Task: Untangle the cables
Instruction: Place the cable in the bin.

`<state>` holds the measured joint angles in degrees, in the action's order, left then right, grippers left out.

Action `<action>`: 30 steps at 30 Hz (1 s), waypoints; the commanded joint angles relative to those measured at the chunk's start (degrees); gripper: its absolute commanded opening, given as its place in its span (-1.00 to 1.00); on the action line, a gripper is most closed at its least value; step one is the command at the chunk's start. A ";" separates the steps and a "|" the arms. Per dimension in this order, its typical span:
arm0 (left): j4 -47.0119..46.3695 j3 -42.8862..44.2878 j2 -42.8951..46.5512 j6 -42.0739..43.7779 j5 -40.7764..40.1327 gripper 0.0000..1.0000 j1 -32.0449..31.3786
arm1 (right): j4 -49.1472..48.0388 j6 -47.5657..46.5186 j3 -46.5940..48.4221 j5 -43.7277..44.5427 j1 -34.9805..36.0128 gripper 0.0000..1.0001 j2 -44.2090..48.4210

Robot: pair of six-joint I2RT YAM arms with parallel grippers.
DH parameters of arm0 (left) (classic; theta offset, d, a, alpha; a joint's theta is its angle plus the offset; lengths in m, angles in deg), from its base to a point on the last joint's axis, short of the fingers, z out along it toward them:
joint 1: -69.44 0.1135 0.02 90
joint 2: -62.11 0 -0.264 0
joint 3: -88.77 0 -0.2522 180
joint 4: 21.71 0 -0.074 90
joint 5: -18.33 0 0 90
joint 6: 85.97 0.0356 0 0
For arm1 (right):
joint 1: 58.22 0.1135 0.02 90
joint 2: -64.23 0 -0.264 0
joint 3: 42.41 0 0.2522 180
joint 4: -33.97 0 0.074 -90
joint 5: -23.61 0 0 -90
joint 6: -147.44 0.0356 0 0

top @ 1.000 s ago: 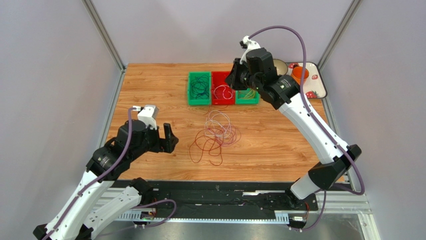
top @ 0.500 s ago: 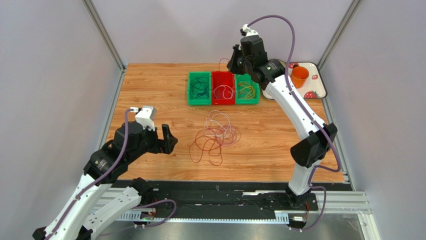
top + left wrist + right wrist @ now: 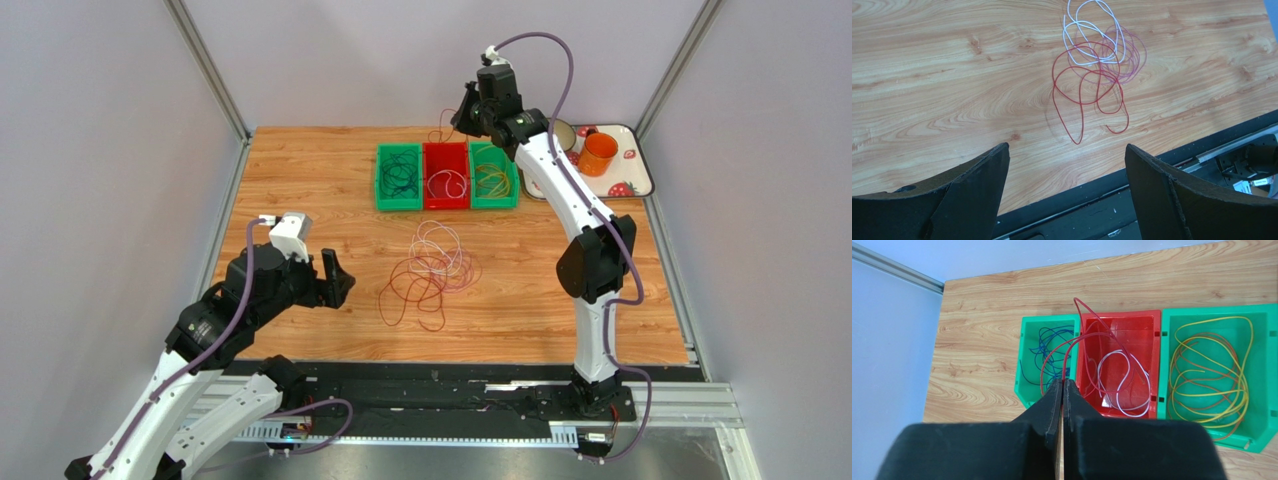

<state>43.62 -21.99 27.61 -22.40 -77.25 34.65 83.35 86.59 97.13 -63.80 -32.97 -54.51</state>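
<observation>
Seen from above, the fingertips of the right claw (image 3: 459, 119) show to the left of its wrist, but we can barely follow the thin red cable (image 3: 440, 129) hanging there. From the right wrist, its pressed-together fingers (image 3: 1052, 401) cover one corner of the red bin (image 3: 1117, 315). In the left wrist view, the top edge cuts off the white cable (image 3: 1092, 30) loops.

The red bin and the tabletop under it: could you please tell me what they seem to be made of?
The red bin looks like moulded plastic: even, saturated colour, a slight sheen and thin, rimmed walls. The tabletop shows wood grain with a smooth, low-gloss surface. It is probably laminate or sealed wood, but the pictures cannot settle which.
</observation>
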 commanded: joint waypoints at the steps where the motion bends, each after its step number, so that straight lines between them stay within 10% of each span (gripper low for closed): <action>1: -1.47 -0.20 0.14 0.95 0.66 0.87 0.07 | -6.86 2.84 2.63 -1.71 -0.99 -1.00 -2.28; 30: -1.39 -0.20 -0.30 0.77 0.14 0.84 0.07 | -6.97 8.82 -9.85 -6.10 -1.17 -1.00 -12.31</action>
<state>43.62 -22.05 27.54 -22.40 -77.27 34.65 78.21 94.59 88.15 -69.53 -35.19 -67.27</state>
